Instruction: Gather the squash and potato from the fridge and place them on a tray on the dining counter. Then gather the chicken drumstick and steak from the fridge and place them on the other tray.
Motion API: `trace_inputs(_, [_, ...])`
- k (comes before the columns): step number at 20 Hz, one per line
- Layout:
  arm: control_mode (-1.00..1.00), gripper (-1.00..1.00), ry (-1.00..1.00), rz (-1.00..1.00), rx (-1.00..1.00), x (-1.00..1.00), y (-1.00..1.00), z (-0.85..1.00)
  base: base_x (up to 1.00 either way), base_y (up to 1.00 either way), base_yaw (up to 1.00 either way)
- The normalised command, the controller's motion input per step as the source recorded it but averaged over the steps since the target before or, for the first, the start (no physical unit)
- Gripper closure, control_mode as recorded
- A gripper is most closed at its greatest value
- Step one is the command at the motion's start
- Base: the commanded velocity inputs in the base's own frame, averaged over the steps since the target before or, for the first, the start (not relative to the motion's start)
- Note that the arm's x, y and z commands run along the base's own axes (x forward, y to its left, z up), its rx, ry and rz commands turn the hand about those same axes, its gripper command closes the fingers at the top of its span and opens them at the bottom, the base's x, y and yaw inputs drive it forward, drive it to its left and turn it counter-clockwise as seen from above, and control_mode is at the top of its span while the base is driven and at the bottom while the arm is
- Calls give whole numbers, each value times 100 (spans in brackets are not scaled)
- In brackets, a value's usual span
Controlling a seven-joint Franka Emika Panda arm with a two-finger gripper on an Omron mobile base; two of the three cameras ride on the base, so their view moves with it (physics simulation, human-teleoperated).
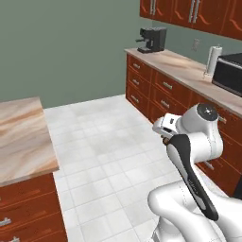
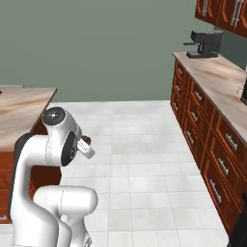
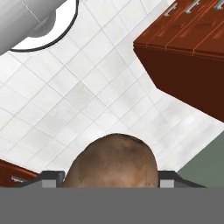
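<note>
I have the arm folded tight over its base, hand tucked in at the elbow above the white floor tiles (image 1: pixel 104 142). The gripper (image 3: pixel 111 177) is clamped on the potato (image 3: pixel 114 159), its lower half cut off. The dining counter (image 1: pixel 21 137) corner sits left; I can't see its trays.

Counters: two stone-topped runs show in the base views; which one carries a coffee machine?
The wall counter along the red-brown drawers carries the black coffee machine at its far end; the dining counter shows bare marbled top.
</note>
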Motion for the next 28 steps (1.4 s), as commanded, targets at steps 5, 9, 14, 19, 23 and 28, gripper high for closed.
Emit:
trace_inputs(5, [100, 100, 0, 0, 0, 0, 0, 0, 67, -16, 22])
trace_inputs(9, [100, 100, 0, 0, 0, 0, 0, 0, 64, -34, 19])
trace_inputs(14, [100, 100, 0, 0, 0, 0, 0, 0, 60, -46, 19])
trace_inputs(19, [100, 100, 0, 0, 0, 0, 0, 0, 75, -31, 22])
trace_inputs(23, [100, 100, 0, 0, 0, 0, 0, 0, 93, -17, 27])
trace_inputs(28, [100, 100, 0, 0, 0, 0, 0, 0, 91, -19, 28])
